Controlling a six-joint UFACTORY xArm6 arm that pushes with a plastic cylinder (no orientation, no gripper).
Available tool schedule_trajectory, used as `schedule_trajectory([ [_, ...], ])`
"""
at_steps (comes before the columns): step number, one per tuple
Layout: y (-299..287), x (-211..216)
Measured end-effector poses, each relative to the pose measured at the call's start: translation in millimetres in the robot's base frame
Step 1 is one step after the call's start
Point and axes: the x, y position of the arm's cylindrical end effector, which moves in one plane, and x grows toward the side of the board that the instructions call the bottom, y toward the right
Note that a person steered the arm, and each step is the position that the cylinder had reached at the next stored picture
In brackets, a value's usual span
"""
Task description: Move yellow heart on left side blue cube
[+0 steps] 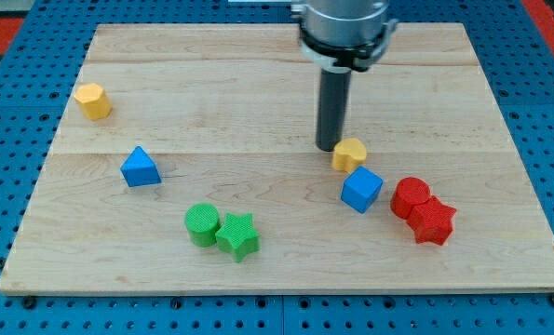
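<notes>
Tip (331,147) seen touching yellow heart (350,154) at its left; blue cube (361,189) just below heart. No claw fitted; state cannot be told.

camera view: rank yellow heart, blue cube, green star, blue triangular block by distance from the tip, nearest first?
From my tip:
1. Yellow heart block, right beside it, view's right.
2. Blue cube, just below the heart.
3. Green star block, lower left.
4. Blue triangular block, far left.
</notes>
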Motion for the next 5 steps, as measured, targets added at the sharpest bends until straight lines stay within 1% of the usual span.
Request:
schedule_trajectory([
  [1, 24.1, -25.1],
  [2, 99.3, -9.3],
  [3, 90.3, 6.1],
  [5, -8.6, 12.3],
])
